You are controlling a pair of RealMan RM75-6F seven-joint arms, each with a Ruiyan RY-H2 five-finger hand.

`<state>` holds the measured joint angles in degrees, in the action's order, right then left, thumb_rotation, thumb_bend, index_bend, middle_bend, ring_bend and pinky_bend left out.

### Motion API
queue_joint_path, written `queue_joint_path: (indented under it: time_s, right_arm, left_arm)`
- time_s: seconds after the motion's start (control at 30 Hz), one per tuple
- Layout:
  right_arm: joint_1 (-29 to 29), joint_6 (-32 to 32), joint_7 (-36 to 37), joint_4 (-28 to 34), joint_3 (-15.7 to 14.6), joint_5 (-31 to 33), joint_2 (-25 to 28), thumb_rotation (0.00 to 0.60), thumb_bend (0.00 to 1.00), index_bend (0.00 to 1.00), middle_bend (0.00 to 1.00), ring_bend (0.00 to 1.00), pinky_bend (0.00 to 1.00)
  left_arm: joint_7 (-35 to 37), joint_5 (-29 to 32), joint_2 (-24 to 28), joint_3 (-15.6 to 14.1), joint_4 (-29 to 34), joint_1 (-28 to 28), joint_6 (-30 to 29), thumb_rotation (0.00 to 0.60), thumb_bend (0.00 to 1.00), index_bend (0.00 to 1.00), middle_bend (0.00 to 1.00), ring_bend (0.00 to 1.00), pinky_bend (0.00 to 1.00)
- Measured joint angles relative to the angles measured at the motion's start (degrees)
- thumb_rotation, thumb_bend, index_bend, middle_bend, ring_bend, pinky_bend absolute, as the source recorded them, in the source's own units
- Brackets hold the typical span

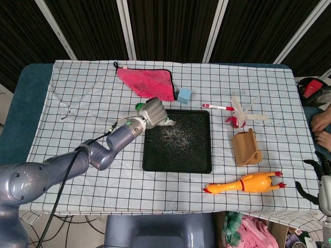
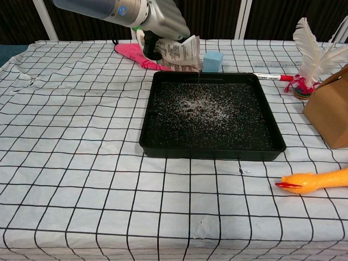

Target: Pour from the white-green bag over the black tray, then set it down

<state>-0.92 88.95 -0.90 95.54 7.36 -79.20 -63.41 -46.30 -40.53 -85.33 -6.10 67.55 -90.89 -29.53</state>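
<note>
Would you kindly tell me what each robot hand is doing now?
Left robot hand: holding the white-green bag.
Right robot hand: open, holding nothing.

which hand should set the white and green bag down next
Left. The left hand already holds the white-green bag by the black tray; the right hand hangs open at the table's right edge.

Head view high, overlooking; chest view low, near; both share tray [image 1: 178,155] [image 2: 212,149].

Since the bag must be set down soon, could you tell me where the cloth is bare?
Bare cloth lies left of the black tray, and in front of it up to the rubber chicken. Behind the tray it is crowded: pink towel, blue block, marker.
</note>
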Motion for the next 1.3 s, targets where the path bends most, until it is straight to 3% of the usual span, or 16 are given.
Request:
queue_joint_path:
  time_s: [0.47, 0.67, 0.97, 1.3]
  right_arm:
    - [0.0, -0.01, 0.14, -0.03, 0.04, 0.02, 0.05, 0.6, 0.22, 0.29, 0.08, 0.14, 0.32]
    - [-0.06, 0.1, 0.17, -0.03, 0.03, -0.02, 0.05, 0.6, 0.22, 0.29, 0.08, 0.14, 0.32]
    - [-0.08, 0.26, -0.34, 0.05, -0.02, -0.13, -0.04, 0.6, 0.22, 0.29, 0.08, 0.14, 0.32]
    - [-0.16, 0.4, -0.49, 0.14, -0.07, -0.24, 0.0, 0.6, 0.22, 0.29, 0.08, 0.14, 0.32]
  left_arm:
    - [0.84, 0.51, -0.58, -0.6, -0.46, 0.02, -0.92, 0.6, 0.58, 0.39, 0.42, 0.31, 0.46]
    - [4.9, -0.45, -0.58, 1.24, -0.18, 2.1, -3.04, 0.6, 0.59, 0.42, 0.45, 0.34, 0.51]
    - [23.65, -6.9, -1.27, 7.67, -1.03, 10.1, -7.3, 0.6, 0.59, 0.43, 0.46, 0.35, 0.52]
    - [48.12, -19.27, -2.47, 14.1, -3.86, 19.16, -10.92, 0.6, 0.59, 0.43, 0.45, 0.34, 0.51]
